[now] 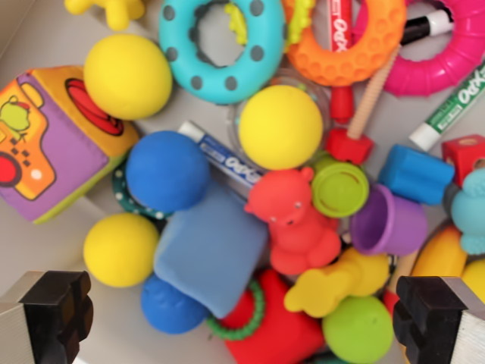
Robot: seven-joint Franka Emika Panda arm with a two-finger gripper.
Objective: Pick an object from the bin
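My gripper (242,322) sits nearest the lens, its 2 black fingers (57,311) in the lower left and lower right corners of the frame, spread wide apart with nothing between them. Below it lies the grey bin floor (30,243), crowded with toys. Centre frame, a pale blue soft block (208,254) leans against a dark blue foam ball (167,171), and a red rubber bear figure (295,220) lies just beside the block's right edge. A yellow foam ball (280,127) rests above the bear. A 2nd yellow ball (127,76) sits at upper left, touching a purple and orange fabric cube (45,144). A 3rd yellow ball (120,249) lies at lower left. A teal dotted ring (220,45) and an orange bumpy ring (348,45) occupy the top. A purple plastic cup (386,224) lies on its side at right.
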